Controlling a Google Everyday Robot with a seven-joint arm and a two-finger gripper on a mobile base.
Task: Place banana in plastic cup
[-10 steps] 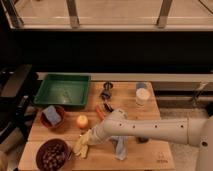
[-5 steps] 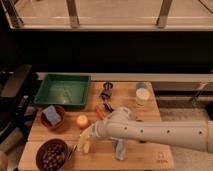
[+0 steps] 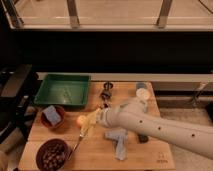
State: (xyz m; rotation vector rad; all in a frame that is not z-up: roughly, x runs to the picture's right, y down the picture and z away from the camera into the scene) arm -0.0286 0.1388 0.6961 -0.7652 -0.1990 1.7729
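One view only. Gripper [image 3: 101,117] sits over the middle of the worktop [image 3: 100,156], fingers closed on the banana [image 3: 89,125]. Banana hangs tilted, its lower end toward a dark bowl [image 3: 52,155], just beside a round orange fruit [image 3: 80,120]. Cup [image 3: 142,93] stands upright at back right, well apart from the banana. Green tray [image 3: 62,90] lies back left.

We see the banana [image 3: 90,123], pale yellow and slightly curved, clamped at its upper right end in the gripper [image 3: 101,118], just left of the scene's middle. It hangs tilted, its lower tip pointing near and left. The cup [image 3: 142,93], translucent and whitish, stands upright at the far right, well apart from it.
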